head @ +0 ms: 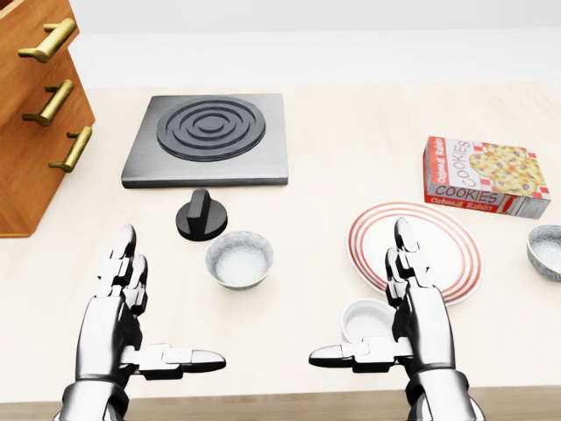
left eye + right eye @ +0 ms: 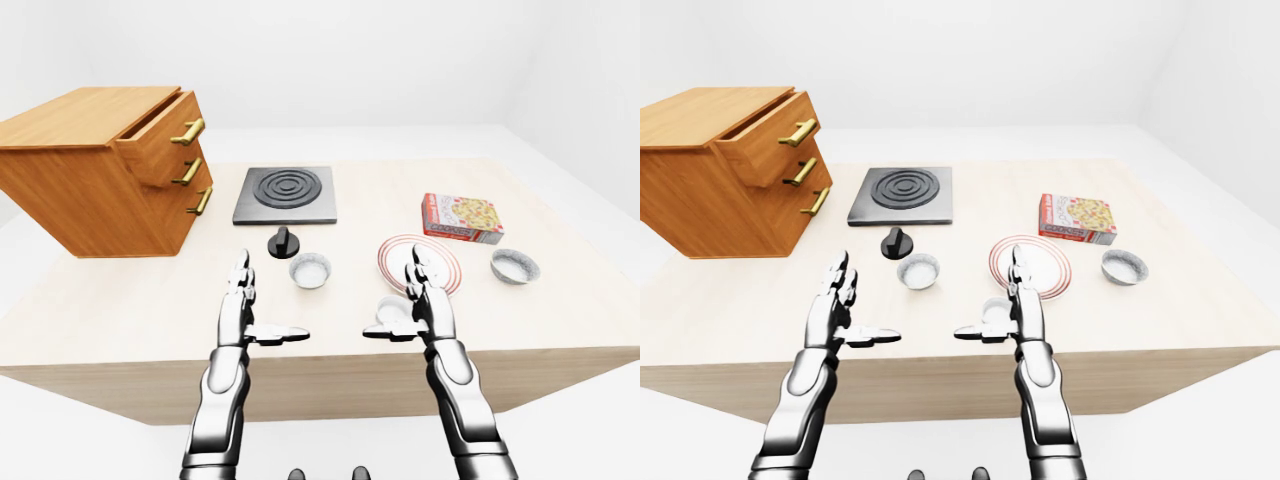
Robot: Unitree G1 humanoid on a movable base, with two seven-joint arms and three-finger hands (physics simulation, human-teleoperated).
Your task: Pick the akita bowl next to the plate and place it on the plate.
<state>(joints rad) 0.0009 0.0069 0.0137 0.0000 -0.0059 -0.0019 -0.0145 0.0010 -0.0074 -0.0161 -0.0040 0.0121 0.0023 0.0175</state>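
A white plate with red rings [image 1: 456,230] lies on the right half of the table in the head view. Three pale bowls sit around it: a small white bowl [image 1: 364,317] just below the plate's left edge, a grey-white bowl [image 1: 238,259] further left, and another bowl [image 1: 548,252] at the right edge. My right hand [image 1: 361,295] is open, fingers straight up and thumb pointing left, with the small white bowl right beside its palm and partly hidden by it. My left hand [image 1: 171,303] is open too, lower left, holding nothing.
A black stove plate [image 1: 209,139] and its black knob [image 1: 200,216] lie at upper centre. A wooden drawer cabinet [image 2: 100,170] stands at the left, its top drawer pulled out. A cookies box [image 1: 484,177] lies above the plate.
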